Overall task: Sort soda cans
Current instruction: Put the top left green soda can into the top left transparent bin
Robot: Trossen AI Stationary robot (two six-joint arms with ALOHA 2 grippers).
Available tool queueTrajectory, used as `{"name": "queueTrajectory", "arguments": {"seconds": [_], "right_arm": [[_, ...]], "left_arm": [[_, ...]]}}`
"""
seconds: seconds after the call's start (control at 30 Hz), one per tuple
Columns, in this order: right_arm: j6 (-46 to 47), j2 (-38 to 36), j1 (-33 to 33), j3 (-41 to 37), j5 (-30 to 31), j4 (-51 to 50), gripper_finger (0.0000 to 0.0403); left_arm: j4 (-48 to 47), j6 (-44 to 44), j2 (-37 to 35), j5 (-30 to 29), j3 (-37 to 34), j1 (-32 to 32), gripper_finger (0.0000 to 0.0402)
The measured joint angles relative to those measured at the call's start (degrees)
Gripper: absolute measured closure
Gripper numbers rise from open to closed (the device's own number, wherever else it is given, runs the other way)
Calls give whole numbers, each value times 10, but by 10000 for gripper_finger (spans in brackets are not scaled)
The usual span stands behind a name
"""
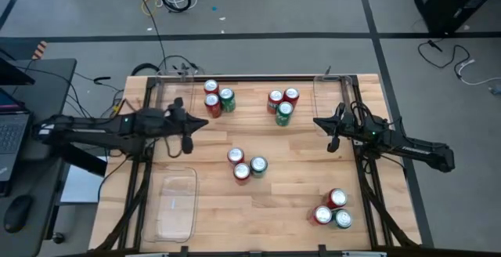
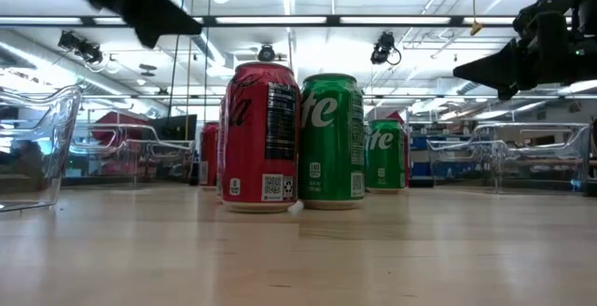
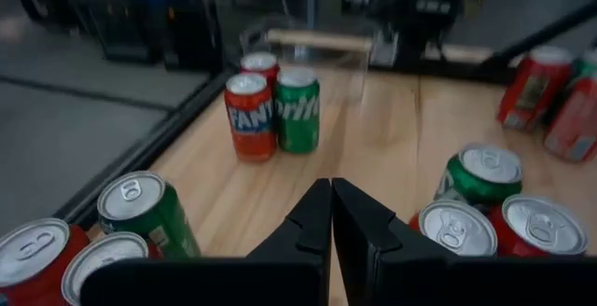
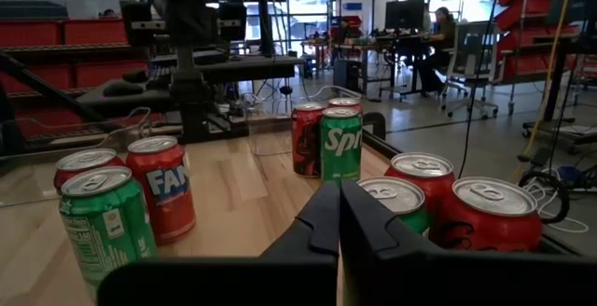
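Note:
The soda cans stand upright on the wooden table in four groups of three: far left (image 1: 218, 99), far middle (image 1: 282, 104), centre (image 1: 246, 164) and near right (image 1: 333, 208). Each group has red and green cans. In the low view, a red can (image 2: 261, 138) and a green can (image 2: 331, 143) stand side by side. My left gripper (image 1: 203, 122) (image 3: 331, 203) is shut with nothing in it and hangs above the table between the far-left and centre groups. My right gripper (image 1: 316, 121) (image 4: 338, 199) is shut with nothing in it and sits at the right side, pointing level toward the far-middle group.
A clear plastic tray (image 1: 176, 206) lies near the front left corner. Two more clear trays stand at the far left (image 1: 168, 92) and far right (image 1: 333, 92) of the table. Bare wood (image 1: 235, 226) stretches along the near edge between the tray and the near-right cans.

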Motion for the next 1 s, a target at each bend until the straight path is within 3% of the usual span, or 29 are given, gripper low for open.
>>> {"name": "queueTrajectory", "arguments": {"seconds": [0.2, 0.47, 0.7, 1.0], "right_arm": [[0, 0, 0, 0, 0, 0, 402], [0, 0, 0, 0, 0, 0, 402], [0, 0, 0, 0, 0, 0, 402], [0, 0, 0, 0, 0, 0, 402]], "left_arm": [[-124, -15, 123, 0, 154, 14, 385], [-269, -12, 269, 32, 327, 91, 385], [-377, 16, 382, 125, 441, 177, 385], [-505, 96, 511, 132, 563, 239, 380]]}}
